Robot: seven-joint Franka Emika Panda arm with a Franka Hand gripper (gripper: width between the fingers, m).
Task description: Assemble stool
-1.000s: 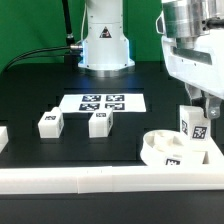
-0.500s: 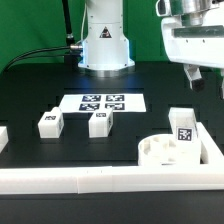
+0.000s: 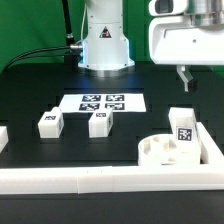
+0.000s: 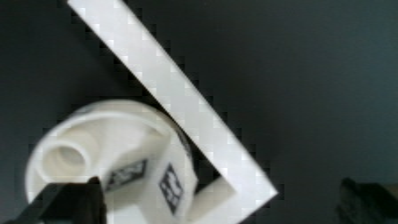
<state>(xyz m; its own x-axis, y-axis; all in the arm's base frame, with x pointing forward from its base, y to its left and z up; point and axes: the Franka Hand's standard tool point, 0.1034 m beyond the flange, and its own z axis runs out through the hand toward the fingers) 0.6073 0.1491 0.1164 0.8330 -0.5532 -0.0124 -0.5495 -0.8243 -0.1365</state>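
Note:
The white round seat [image 3: 160, 150] lies at the exterior view's right, against the front rail. One tagged leg [image 3: 183, 128] stands leaning in it, free of any grip. Two more legs [image 3: 50, 122] [image 3: 100, 123] lie loose near the table's middle. My gripper [image 3: 198, 76] hangs open well above the standing leg, touching nothing. In the wrist view the seat [image 4: 89, 150] and the leg [image 4: 164, 182] lie far below the gripper [image 4: 217, 205], with a dark fingertip [image 4: 63, 205] at each side.
The marker board [image 3: 100, 102] lies behind the loose legs, in front of the robot base [image 3: 104, 45]. A long white rail [image 3: 90, 180] borders the front, and a corner rail [image 4: 169, 90] runs past the seat. A white piece [image 3: 3, 137] sits at the exterior view's left edge.
The gripper was shut on the leg at the seat. It has opened, let the leg go and risen up and slightly to the exterior view's right. The leg now leans in the seat.

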